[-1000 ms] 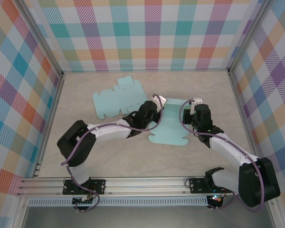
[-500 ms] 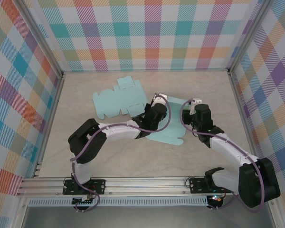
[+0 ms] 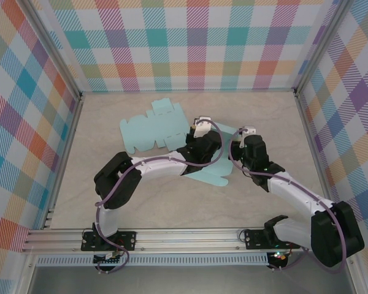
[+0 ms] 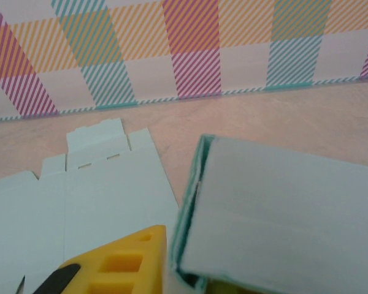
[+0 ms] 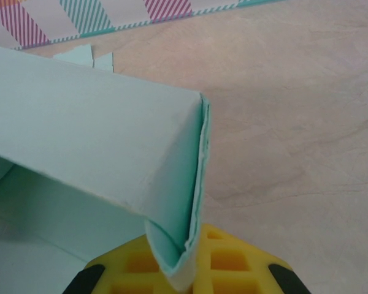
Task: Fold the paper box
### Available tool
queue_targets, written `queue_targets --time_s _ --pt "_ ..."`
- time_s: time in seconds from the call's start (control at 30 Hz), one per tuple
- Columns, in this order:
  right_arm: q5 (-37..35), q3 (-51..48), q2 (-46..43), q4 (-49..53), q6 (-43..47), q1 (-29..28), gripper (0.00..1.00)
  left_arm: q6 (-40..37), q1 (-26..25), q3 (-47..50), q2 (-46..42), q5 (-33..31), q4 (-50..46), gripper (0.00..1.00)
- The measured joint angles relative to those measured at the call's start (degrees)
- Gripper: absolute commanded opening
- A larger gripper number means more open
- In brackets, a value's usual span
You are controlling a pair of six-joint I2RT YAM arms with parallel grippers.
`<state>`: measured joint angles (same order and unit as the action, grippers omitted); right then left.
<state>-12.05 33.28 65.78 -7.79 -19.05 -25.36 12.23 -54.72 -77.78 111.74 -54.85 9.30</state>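
Note:
The paper box (image 3: 213, 176) is pale teal card, partly folded up between my two grippers at mid-table. In the left wrist view its raised panel (image 4: 282, 214) stands to the right, with its left edge between the jaws. One yellow finger (image 4: 119, 263) of my left gripper (image 3: 200, 139) lies against that edge; the other is mostly hidden under the card. My right gripper (image 3: 243, 142) (image 5: 190, 260) is shut on the box's folded right edge (image 5: 193, 184), which rises from between its yellow pads.
A second teal box blank (image 3: 152, 130) (image 4: 92, 196) lies flat on the table behind and left of the grippers. The tabletop (image 3: 141, 202) is beige. Plaid walls (image 3: 190, 43) close the back and both sides.
My left gripper has moved slightly left and toward the back, and the box has been pushed up from flat into a narrower, raised shape. The right gripper shifted slightly left, still holding its edge.

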Motion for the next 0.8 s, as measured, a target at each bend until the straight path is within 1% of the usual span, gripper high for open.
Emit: queue_targets --time_s 0.1,0.23,0.33,0.4,0.63,0.73,0.8 --pt "-1.64 0.48 0.81 2.16 -2.45 -0.20 0.00 1.20 1.20 3.50 -1.09 5.46 3.87 0.49" --pt "-2.82 1.40 1.33 5.55 -4.33 -0.28 0.00 1.75 2.01 8.15 -3.56 13.57 6.10 0.51" --pt "-3.63 2.47 1.33 7.50 -5.66 -0.50 0.00 2.47 1.99 12.04 -7.63 18.47 6.60 0.58" --pt "-3.93 3.30 1.31 8.50 -6.29 -0.76 0.00 3.19 1.99 14.34 -10.67 21.18 6.97 0.61" --pt "-4.48 4.83 1.25 12.04 -7.78 -0.98 0.00 5.07 1.92 20.02 -20.31 26.91 7.21 0.71" --pt "-4.48 5.05 1.25 13.33 -8.20 -0.98 0.00 5.92 1.88 21.11 -22.71 28.26 7.13 0.71" --pt "-4.48 5.49 1.25 14.45 -8.63 -0.98 0.00 6.43 1.88 21.53 -23.87 28.37 6.47 0.69"
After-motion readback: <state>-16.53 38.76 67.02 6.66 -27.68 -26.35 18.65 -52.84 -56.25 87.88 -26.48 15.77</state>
